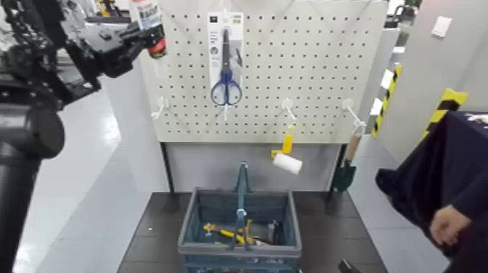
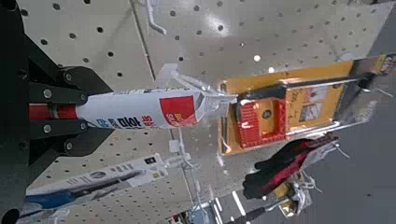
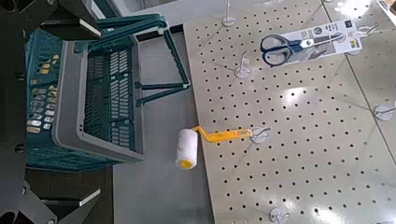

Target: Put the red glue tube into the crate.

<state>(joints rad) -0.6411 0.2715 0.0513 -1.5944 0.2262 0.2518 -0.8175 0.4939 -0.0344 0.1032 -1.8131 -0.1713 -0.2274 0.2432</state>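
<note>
Upper left, the left gripper [image 2: 82,110] clamps the red-and-white printed glue tube [image 2: 140,108], presumably light and semi-stiff, best held by its red end; the right gripper [image 1: 348,267], fingers apart, sits mostly out of the head view.

Crate [image 1: 190,250] below pegboard [image 1: 189,123], scissors pack [image 1: 226,69] left of paint roller [image 1: 288,161], trowel [image 1: 345,176] rightmost.
</note>
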